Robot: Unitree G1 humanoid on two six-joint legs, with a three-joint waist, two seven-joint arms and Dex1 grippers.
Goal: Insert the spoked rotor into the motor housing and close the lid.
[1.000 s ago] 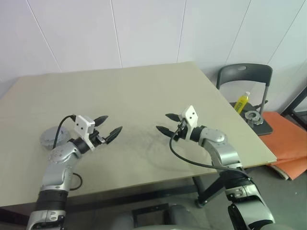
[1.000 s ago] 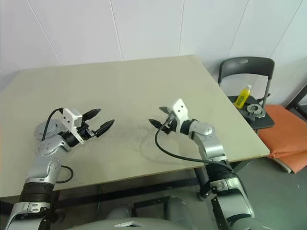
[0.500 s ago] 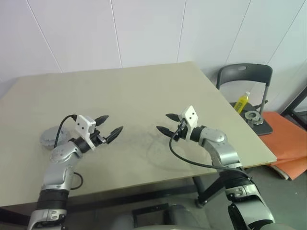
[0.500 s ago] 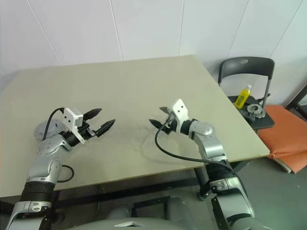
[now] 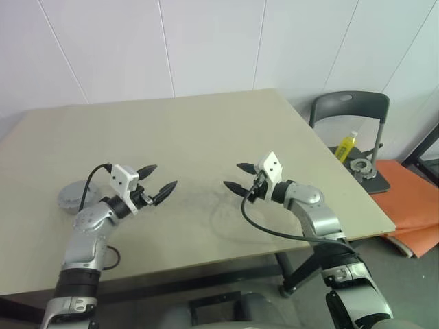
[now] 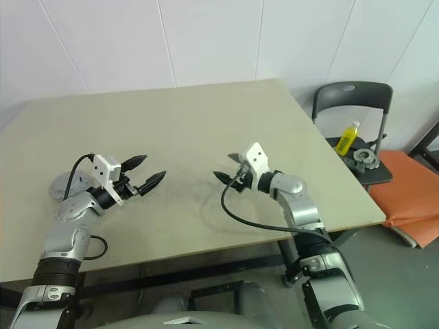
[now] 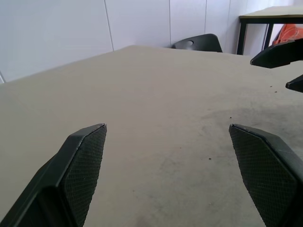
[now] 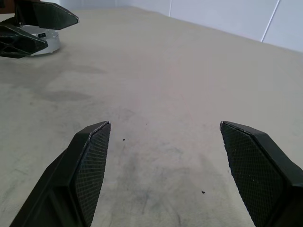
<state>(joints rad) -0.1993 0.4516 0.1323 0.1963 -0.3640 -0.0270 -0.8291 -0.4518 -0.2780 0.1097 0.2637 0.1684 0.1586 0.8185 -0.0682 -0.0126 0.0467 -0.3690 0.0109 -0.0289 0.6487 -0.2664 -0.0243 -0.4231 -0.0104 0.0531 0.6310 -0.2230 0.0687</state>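
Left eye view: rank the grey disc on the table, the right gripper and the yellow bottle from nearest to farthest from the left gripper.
1. Grey disc, on the table just outboard of the left gripper.
2. Right gripper, across the table's middle, facing it.
3. Yellow bottle, on the chair beyond the table's right edge.

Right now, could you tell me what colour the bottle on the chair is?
The bottle is yellow, clearest in the left eye view.

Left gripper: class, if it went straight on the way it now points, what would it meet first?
Most likely the right gripper. The left gripper, jaws open, points across the bare table towards it, with nothing between them. Depth is hard to judge, so it might pass just beside.
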